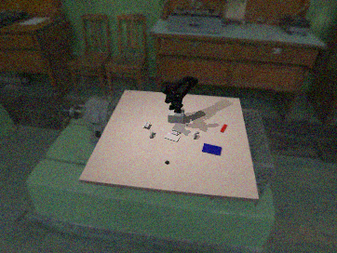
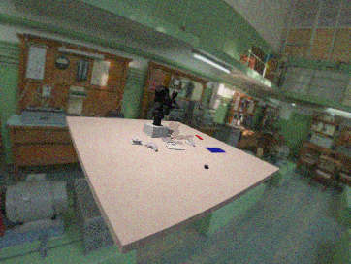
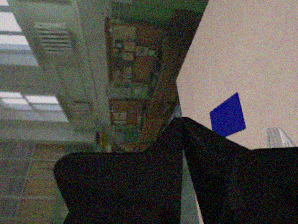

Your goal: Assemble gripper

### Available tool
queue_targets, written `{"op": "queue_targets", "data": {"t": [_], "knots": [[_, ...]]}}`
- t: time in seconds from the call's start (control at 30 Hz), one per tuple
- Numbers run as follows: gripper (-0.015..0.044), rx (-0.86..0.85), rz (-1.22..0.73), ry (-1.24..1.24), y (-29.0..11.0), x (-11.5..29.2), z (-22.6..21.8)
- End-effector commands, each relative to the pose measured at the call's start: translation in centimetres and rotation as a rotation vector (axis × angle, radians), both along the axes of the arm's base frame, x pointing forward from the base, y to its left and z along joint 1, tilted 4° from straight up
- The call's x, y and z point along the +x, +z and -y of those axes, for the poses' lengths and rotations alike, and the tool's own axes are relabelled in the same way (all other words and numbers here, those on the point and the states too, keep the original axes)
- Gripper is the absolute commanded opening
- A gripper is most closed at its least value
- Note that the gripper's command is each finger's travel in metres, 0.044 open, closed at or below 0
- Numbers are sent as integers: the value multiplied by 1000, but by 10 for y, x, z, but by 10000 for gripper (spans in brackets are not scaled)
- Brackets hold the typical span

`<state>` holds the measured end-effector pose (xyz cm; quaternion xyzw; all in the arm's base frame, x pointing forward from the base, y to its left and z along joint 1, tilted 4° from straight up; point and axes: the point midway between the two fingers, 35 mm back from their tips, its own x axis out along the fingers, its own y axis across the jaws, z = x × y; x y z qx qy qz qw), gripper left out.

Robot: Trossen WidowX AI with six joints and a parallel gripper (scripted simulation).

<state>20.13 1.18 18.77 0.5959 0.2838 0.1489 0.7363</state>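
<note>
My gripper (image 3: 180,123) is shut and empty, its dark fingers meeting in the wrist view; the arm holds it raised above the table. A flat pale piece (image 1: 172,137) (image 2: 175,147) lies in front of the arm's base, with a small pale part at its back edge. A small grey piece (image 1: 152,135) (image 2: 152,147) lies left of it and another grey piece (image 1: 196,135) (image 2: 191,143) right of it, apart from it. A small pale piece (image 1: 147,126) (image 2: 136,142) lies further left. Which are jaws, gripper base and housing plate is too small to tell, as are pins and teeth.
A blue rectangle (image 1: 211,149) (image 2: 215,149) (image 3: 228,116) lies to the right on the table. A red bar (image 1: 223,128) (image 2: 199,137) lies behind it. A small black object (image 1: 168,162) (image 2: 207,166) lies toward the front. The arm stands on a grey block (image 1: 175,118) (image 2: 155,130).
</note>
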Motion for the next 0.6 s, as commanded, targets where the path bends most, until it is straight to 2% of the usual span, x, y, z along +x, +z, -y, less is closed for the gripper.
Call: {"op": "queue_targets", "data": {"t": [0.0, 0.13, 0.57], "knots": [[0, 0, 0, 0, 0, 0, 0], [0, 7, -12, -6, 0, 1, 1], [0, 133, -238, -122, -5, 18, 20]]}}
